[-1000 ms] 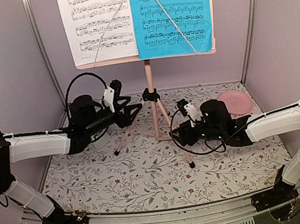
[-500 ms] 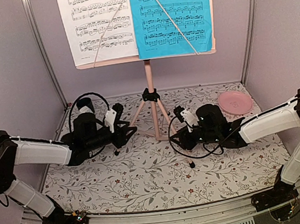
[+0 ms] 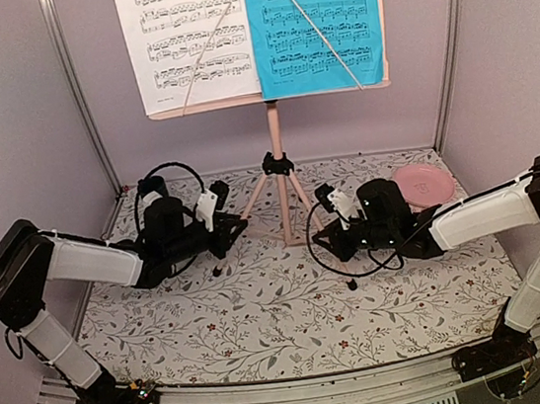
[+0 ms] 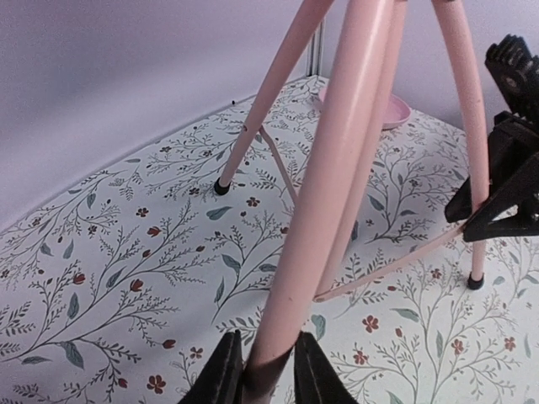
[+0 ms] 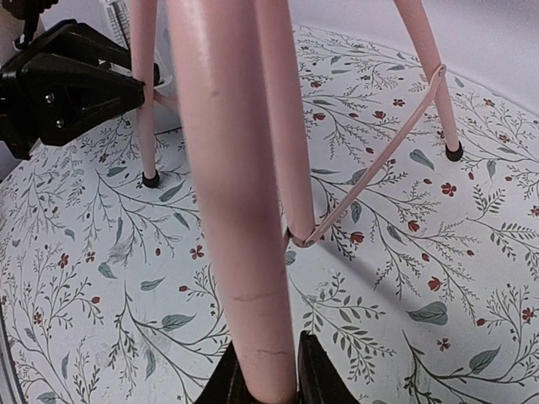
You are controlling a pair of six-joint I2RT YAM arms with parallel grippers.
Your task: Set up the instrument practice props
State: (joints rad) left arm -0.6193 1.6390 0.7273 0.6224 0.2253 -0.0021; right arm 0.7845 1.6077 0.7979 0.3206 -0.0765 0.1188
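The pink music stand (image 3: 280, 176) is standing in the upper centre of the top view, toward the back of the flowered desk (image 3: 287, 329). The white sheet (image 3: 191, 38) and the blue sheet (image 3: 318, 21) are resting side by side on its top. The left tool (image 4: 268, 374) is pinching the left front leg (image 4: 312, 210) low down, with a finger pressing on each side of the tube. The right tool (image 5: 263, 374) is clamping the right front leg (image 5: 227, 168) in the same way. The rear leg (image 4: 253, 126) is planting its foot on the desk near the back wall. The pink plate (image 3: 424, 184) is lying just beside the right arm, at the right of the frame.

This looks like a two-armed repositioning of the stand. Doing it well probably means moving both arms at one pace and one height, so the legs are neither spreading nor twisting. The load is sitting high, so the pole should be staying vertical or the sheets may be sliding off. The path should be skirting the plate, and all three feet should be resting on the desk before either grip is loosening.
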